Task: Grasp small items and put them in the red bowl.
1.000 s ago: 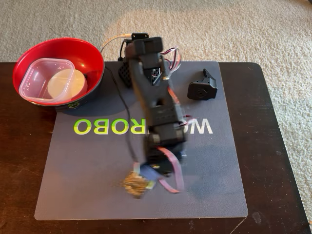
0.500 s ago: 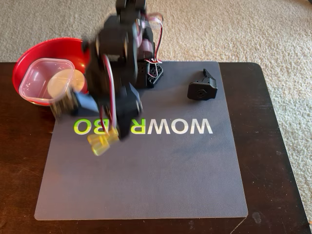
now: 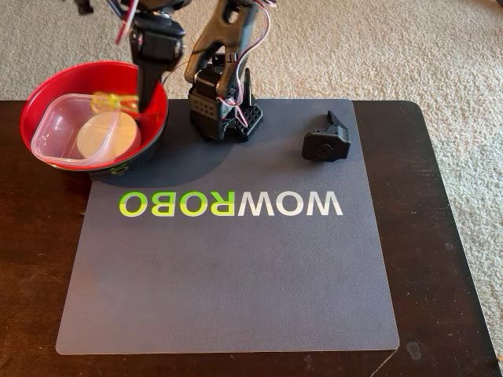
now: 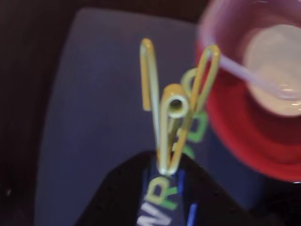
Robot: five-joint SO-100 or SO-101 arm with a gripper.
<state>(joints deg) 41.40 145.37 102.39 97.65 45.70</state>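
Observation:
The red bowl sits at the table's back left, also at the right of the wrist view as the red bowl. Inside it lie a clear square tub and a small white round dish. My gripper hangs over the bowl's right side, shut on a yellow clip. In the wrist view the yellow clip sticks up from the gripper, with the bowl just right of it. A black printed part lies on the mat at the back right.
A grey mat lettered WOWROBO covers the dark wooden table. The arm's base stands at the mat's back edge, right of the bowl. Carpet lies beyond the table.
The arm has swung from the mat's front middle up and left, carrying the yellow clip across the mat to above the red bowl's right side.

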